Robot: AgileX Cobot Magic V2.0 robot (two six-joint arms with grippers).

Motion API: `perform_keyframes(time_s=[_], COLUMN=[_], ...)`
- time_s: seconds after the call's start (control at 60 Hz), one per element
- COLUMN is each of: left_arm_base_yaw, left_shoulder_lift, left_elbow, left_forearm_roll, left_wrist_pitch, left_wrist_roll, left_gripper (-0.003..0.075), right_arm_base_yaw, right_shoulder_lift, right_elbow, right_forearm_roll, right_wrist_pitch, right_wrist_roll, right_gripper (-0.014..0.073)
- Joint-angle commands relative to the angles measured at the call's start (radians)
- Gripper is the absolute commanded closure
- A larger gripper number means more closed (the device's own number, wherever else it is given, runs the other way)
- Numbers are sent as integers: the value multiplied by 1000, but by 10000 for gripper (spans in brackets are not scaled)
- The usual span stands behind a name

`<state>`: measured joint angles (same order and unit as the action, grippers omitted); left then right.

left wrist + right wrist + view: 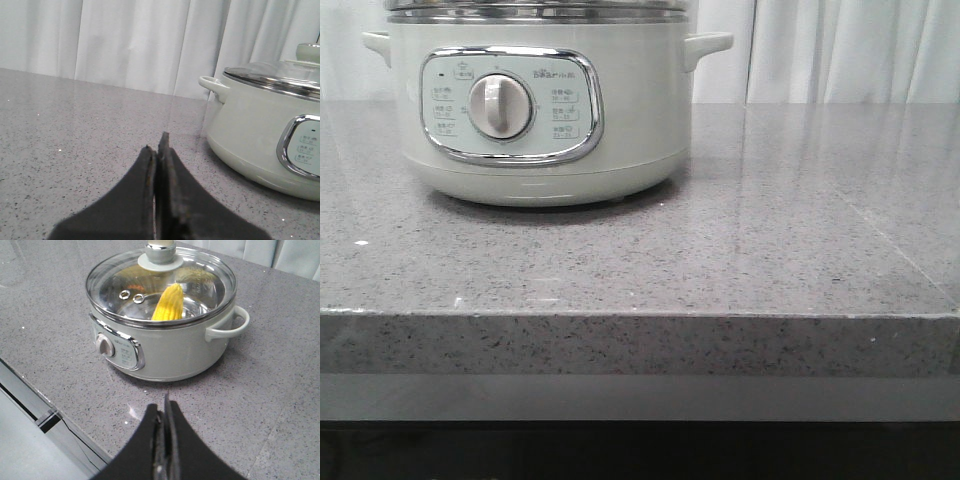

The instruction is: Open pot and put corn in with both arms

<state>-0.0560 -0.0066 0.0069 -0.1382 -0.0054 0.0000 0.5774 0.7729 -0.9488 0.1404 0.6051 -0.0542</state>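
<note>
The pale cream-green pot (545,110) stands on the grey counter with its chrome-framed panel and dial facing front. In the right wrist view the pot (165,347) has its glass lid (160,282) on, and the yellow corn (168,303) lies inside under the glass. My right gripper (164,407) is shut and empty, above the counter in front of the pot. My left gripper (157,145) is shut and empty, low over the counter beside the pot (260,140). Neither gripper shows in the front view.
The grey speckled counter (770,250) ends in a front edge (640,315). White curtains (125,40) hang behind. The lid's knob (160,252) stands at its centre. The pot's side handle (230,325) sticks out.
</note>
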Motion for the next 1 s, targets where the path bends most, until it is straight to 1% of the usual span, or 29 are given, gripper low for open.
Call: perform_keyframes(time_s=[0.0,0.117,0.217,0.4,0.55,0.634,0.784,0.984], left_arm_base_yaw=[-6,-6,-6,-6,-6,-6,-6,-6], left_shoulder_lift=[-15,-15,-15,-15,-15,-15,-15,-15], left_elbow=[13,13,13,13,13,13,13,13], left_forearm_roll=[-6,-6,-6,-6,-6,-6,-6,-6], left_wrist_pitch=[-83,-83,-83,-83,-83,-83,-83,-83], left_wrist_roll=[0,0,0,0,0,0,0,0], left_gripper=[741,741,741,741,741,741,741,741], right_arm_base_yaw=[-5,-29,-104,-282,-412,-467,-523,-542], right_shoulder_lift=[-7,-38,-85,-259,-427,-511,-624,-738], right_elbow=[-26,2,66,280,477,582,742,888], right_forearm_roll=[-10,-69,-73,-24,-20,-20,-20,-20], right_wrist_pitch=[-73,-106,-163,-303,-360,-392,-483,-594], right_wrist_roll=[-7,-7,-7,-7,-7,-7,-7,-7], right_gripper=[713,713,713,713,713,713,713,713])
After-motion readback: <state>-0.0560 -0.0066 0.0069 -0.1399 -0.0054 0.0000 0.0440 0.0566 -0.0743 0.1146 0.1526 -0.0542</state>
